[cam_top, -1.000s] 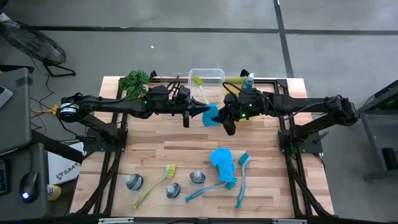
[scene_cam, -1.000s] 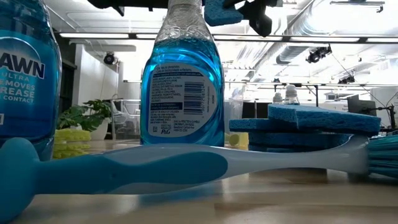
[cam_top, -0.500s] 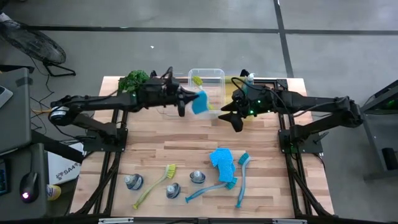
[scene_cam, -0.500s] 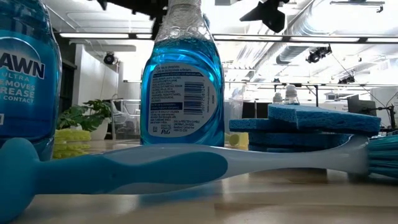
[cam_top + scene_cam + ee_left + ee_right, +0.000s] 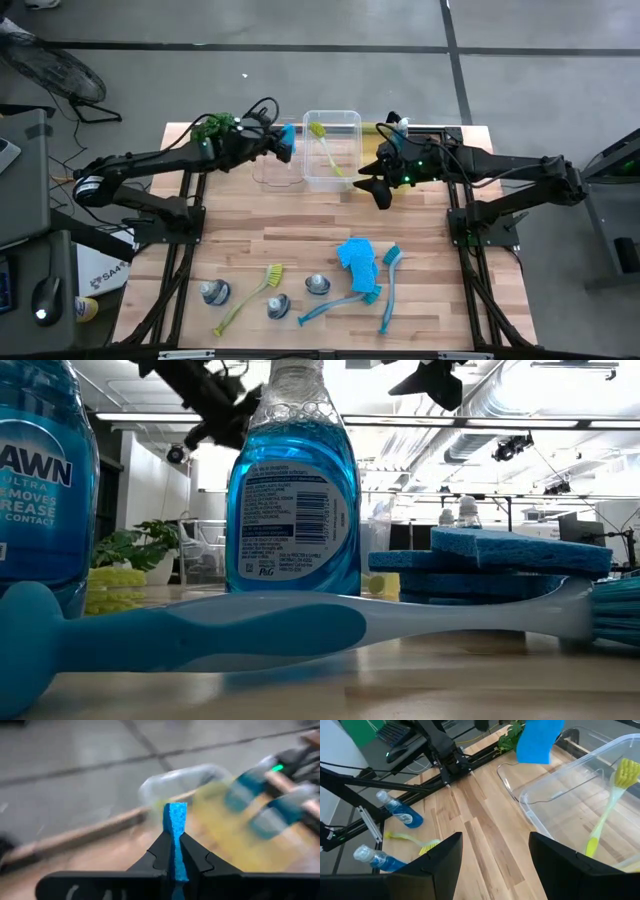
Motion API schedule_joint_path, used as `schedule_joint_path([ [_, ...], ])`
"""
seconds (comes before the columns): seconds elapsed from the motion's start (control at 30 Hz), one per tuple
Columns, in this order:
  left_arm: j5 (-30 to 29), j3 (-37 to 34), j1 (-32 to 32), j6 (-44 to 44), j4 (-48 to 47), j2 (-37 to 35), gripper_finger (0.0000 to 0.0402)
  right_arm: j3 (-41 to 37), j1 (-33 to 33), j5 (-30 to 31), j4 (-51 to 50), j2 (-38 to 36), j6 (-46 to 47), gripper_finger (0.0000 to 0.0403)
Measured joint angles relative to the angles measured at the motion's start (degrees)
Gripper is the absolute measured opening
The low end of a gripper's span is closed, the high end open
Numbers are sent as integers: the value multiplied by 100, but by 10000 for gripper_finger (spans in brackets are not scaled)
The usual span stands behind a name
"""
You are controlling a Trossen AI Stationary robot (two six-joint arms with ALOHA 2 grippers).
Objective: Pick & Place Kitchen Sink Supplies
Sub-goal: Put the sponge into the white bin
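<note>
Left claw point(image 5: 174, 851) clamped tight on a small blue sponge point(image 5: 174, 831), hanging just left of the clear bin point(image 5: 333, 150), above the flat clear lid point(image 5: 276, 168) beside it. Right claw point(image 5: 379, 187) spread wide and empty, hovering just right of the clear bin. Inside that bin, a yellow-green dish brush point(image 5: 328, 149). Toward the worktop's point(image 5: 420, 255) near edge from the bin: stacked blue sponges point(image 5: 357, 262), two blue brushes point(image 5: 389, 290), three blue-liquid bottles point(image 5: 318, 285), another yellow-green brush point(image 5: 250, 295).

Wooden table point(image 5: 300, 250) with sponges point(image 5: 357, 259), brushes point(image 5: 388, 290), bottles point(image 5: 214, 292)
</note>
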Motion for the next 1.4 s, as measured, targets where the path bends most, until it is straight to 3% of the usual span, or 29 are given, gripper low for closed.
schedule_joint_path([
  [0.17, 183, 1, 428, -794, -757, 144, 14, -2, 0, 70, -27, 0, 124, 222],
  [0.73, 2759, 6, 2197, -1646, -1441, 1119, 14, -2, 0, 80, -26, 0, 255, 222],
  [0.97, 2943, 3, 2514, -1596, -1732, 1202, 14, -2, 0, 80, -25, 2, 256, 222],
  [1.4, 3050, 3, 2504, -1338, -1879, 1202, 15, -2, 2, 244, -24, 2, 238, 222],
])
